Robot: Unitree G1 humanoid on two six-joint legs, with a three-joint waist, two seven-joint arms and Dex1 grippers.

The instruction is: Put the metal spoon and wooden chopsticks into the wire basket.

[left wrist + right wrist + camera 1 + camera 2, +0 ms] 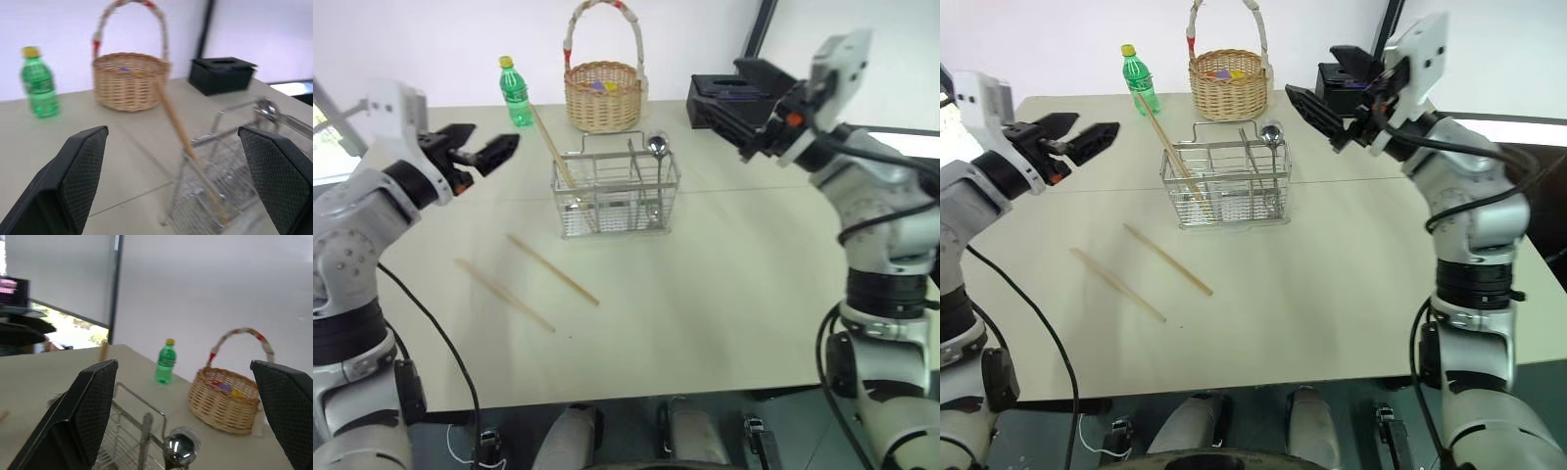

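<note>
Holding both my left fingers and right fingers wide apart and empty, I see the metal spoon standing in the wire basket while two wooden chopsticks lie on the surface, waiting.

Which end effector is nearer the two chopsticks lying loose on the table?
Left. The left end effector hangs above and behind the loose chopsticks; the right end effector is to the right of the wire basket.

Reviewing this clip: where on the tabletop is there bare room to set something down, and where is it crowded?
Bare: the beige table from the silver wire basket to the right edge, and the near strip before two loose wooden chopsticks. Crowded: the far edge, where the green plastic bottle, round wicker basket and black box stand behind the wire basket.
</note>
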